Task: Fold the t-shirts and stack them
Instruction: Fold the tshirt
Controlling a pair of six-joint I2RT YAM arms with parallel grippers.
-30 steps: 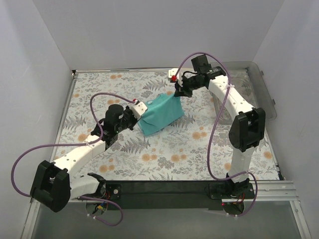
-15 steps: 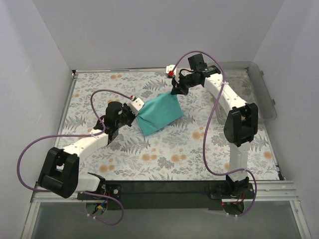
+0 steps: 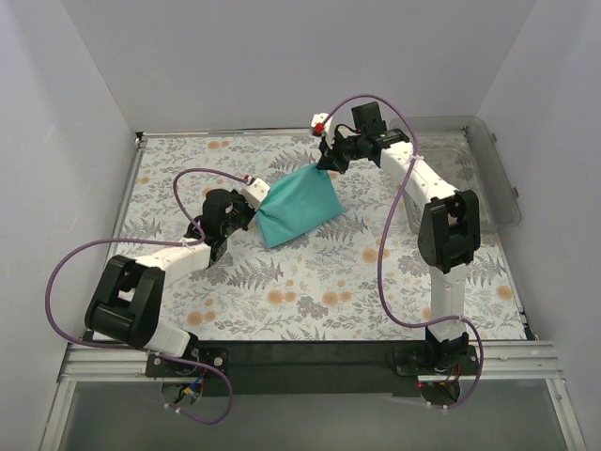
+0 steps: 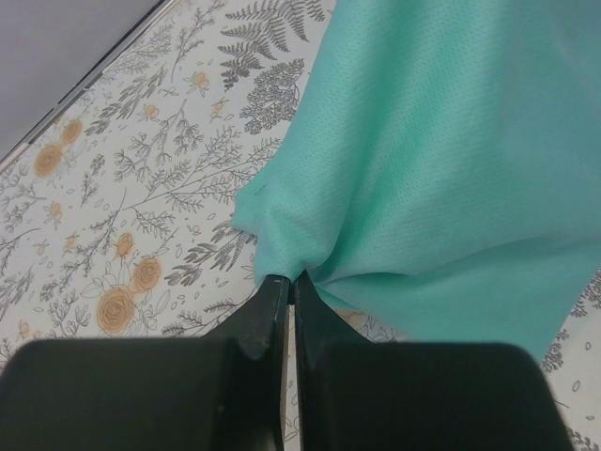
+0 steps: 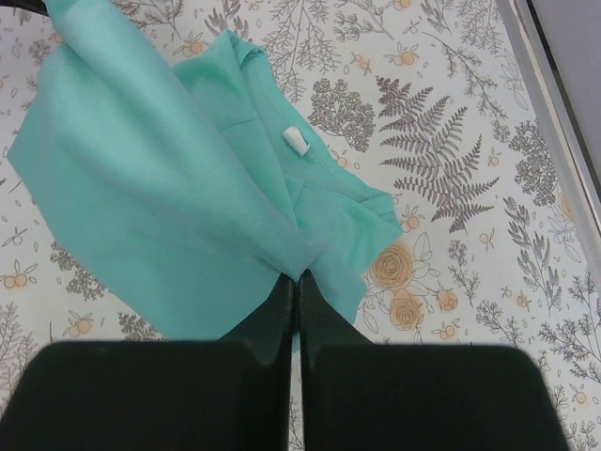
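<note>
Fabric of the teal t-shirt is pinched at two places, one by each arm, near the middle of the flower-patterned table. The left gripper has its jaws pressed together on a gathered corner at the shirt's left side. In the left wrist view the two black fingers meet with almost no gap, and the cloth fans out from that pinch toward the upper right. The right gripper is closed in the same way on the shirt's far corner. Seen from the right wrist, its fingers clamp a fold of the cloth, which spreads away to the upper left. Below that fold, more of the shirt lies crumpled on the table, with a small white neck label showing on it. From above, the shirt looks like a slanted, roughly four-sided shape drawn between the two grippers, its lower right edge resting on the table. A clear plastic bin sits at the table's far right corner, well apart from the shirt, behind the right arm.
</note>
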